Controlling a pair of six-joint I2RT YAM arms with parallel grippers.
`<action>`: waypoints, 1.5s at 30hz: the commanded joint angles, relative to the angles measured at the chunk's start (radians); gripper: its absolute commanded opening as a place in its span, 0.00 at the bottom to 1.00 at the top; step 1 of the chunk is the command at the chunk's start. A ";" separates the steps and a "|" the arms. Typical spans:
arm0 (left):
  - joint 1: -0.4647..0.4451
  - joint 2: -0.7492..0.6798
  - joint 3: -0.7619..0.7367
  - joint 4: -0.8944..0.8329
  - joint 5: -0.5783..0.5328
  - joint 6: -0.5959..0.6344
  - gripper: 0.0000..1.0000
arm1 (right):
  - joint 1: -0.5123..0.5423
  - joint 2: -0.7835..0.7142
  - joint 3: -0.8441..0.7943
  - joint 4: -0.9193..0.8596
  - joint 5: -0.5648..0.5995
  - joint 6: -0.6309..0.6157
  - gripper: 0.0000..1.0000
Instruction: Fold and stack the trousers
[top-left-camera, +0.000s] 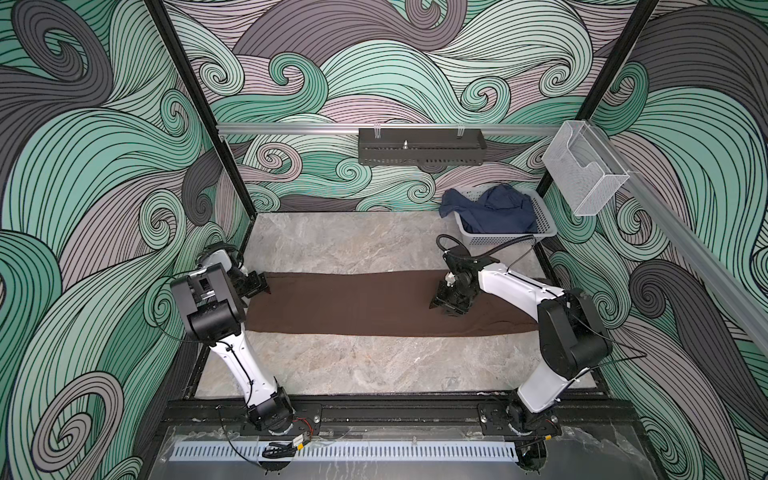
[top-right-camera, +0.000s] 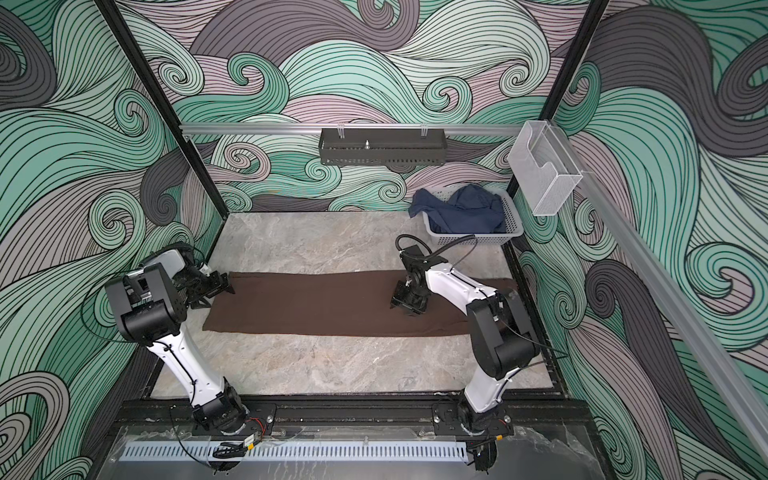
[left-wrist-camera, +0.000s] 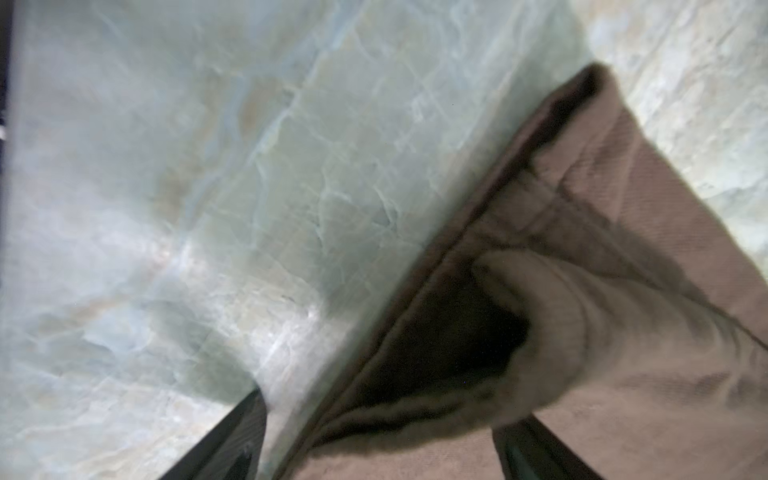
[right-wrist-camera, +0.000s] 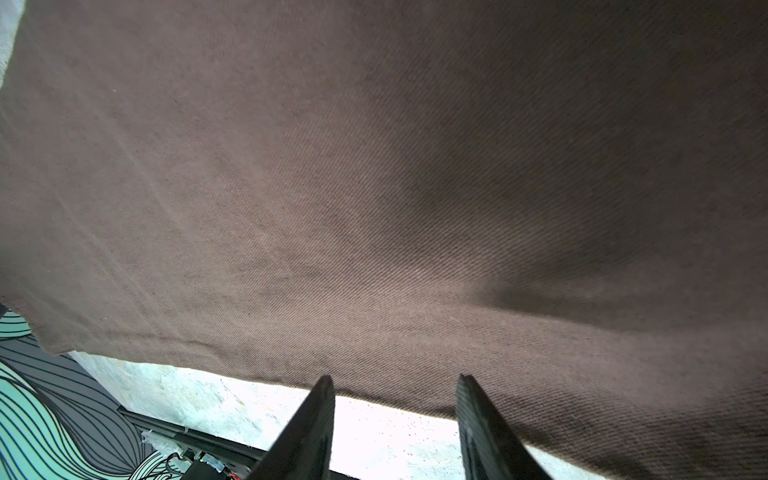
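Fingers (left-wrist-camera: 232, 440) of the left gripper (top-left-camera: 264, 285) stand wide apart around the far left corner of the trousers (top-left-camera: 353, 303). One is over the bare table (top-left-camera: 353, 365) and one over the cloth, with the gaping hem between them and nothing pinched yet. The right gripper (top-left-camera: 438, 306) hangs over the right part of the garment. Its fingers (right-wrist-camera: 309, 428) are also parted, with no cloth between them; whether the tips touch the fabric cannot be told.

In both top views the trousers lie flat as one long brown band across the middle of the table, from the left edge to under the right arm. They look already laid leg on leg. A navy garment (top-left-camera: 494, 208) sits apart in the basket (top-left-camera: 513, 240) at the far right corner.

The step in hand seems to be taking hold of the hem end for a lengthwise fold. Next, the left jaws likely need to shut on every layer at that corner. Because the hem gapes, catching only the top layer is the risk. The end would then be lifted and carried rightward, keeping the long edges in line.
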 joint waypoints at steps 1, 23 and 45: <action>-0.017 0.036 0.003 -0.032 0.058 0.004 0.86 | 0.005 -0.005 0.016 -0.023 0.024 -0.004 0.49; -0.084 0.054 -0.006 -0.077 0.031 -0.002 0.53 | 0.005 -0.022 -0.031 0.004 0.024 -0.004 0.49; -0.101 0.022 -0.018 -0.058 0.134 -0.028 0.00 | 0.006 -0.020 -0.027 0.005 0.012 -0.001 0.49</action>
